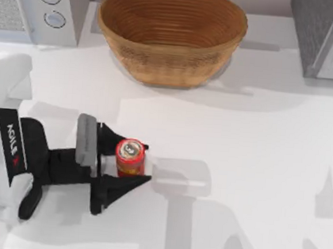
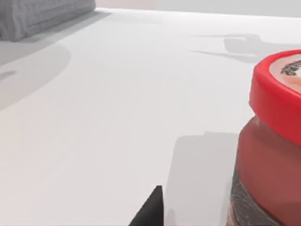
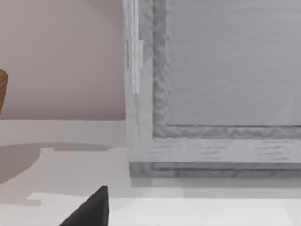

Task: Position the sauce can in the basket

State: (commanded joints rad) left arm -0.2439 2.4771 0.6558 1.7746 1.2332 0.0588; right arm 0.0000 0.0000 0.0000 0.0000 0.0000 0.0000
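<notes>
One sauce can [image 1: 130, 158] stands upright on the white desk [image 1: 256, 154], at the desk's left and towards the near edge in the top view. It is red with a yellow-orange band and a silvery top. One basket [image 1: 171, 35], brown and woven with ribbed walls, sits at the far middle of the desk, well apart from the can, and nothing lies in it.

The left tool [image 1: 133, 162] lies low over the desk with its two black fingers spread apart, one on each side of the can; whether either finger touches the can cannot be told. In the left wrist view the can [image 2: 270, 146] looms very close, its red rim and dark band plain, and one black fingertip [image 2: 149, 209] pokes in beside it.

The right wrist view shows one black fingertip [image 3: 89, 209] of the right tool; I cannot tell whether that tool is apart or together. It faces a grey textured appliance [image 3: 211, 89], and a sliver of the basket [image 3: 2, 92] shows further off.

Two appliances stand at the back of the desk: a white one with two round knobs [image 1: 34, 7] at far left, and the grey one [image 1: 326, 36] at far right. A pale wall [image 3: 61, 56] rises behind the desk. Soft grey shadows lie across the surface.
</notes>
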